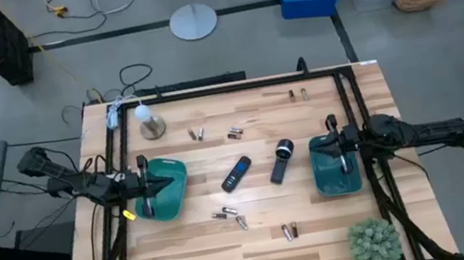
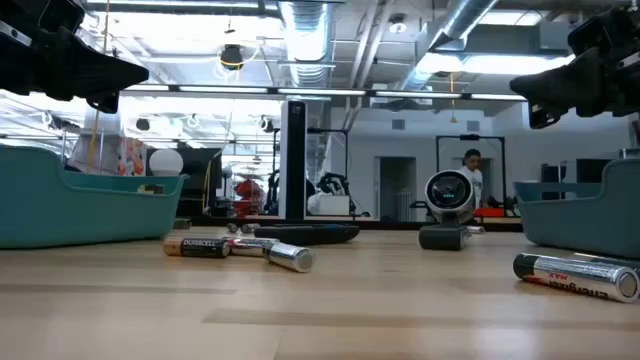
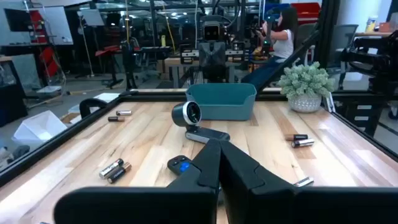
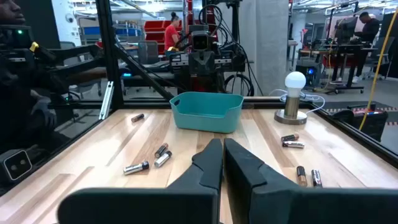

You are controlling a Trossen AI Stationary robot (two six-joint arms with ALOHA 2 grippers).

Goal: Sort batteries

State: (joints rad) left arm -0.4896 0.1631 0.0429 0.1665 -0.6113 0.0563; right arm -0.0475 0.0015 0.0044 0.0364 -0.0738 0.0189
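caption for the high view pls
Both grippers shut, left and right, over teal trays; batteries lie unsorted.

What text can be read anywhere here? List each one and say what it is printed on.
"DURACELL": on the battery lying on the table in the low view.
"Energizer MAX": on the silvery battery at the right of the low view.
Batteries in the other views: too small to read.

Left tray (image 2: 90, 205): cut by low view's edge | Right tray (image 2: 585, 215): cut likewise | Battery (image 2: 578, 276): end ran past frame | Batteries (image 1: 196, 134): types too small to tell overhead
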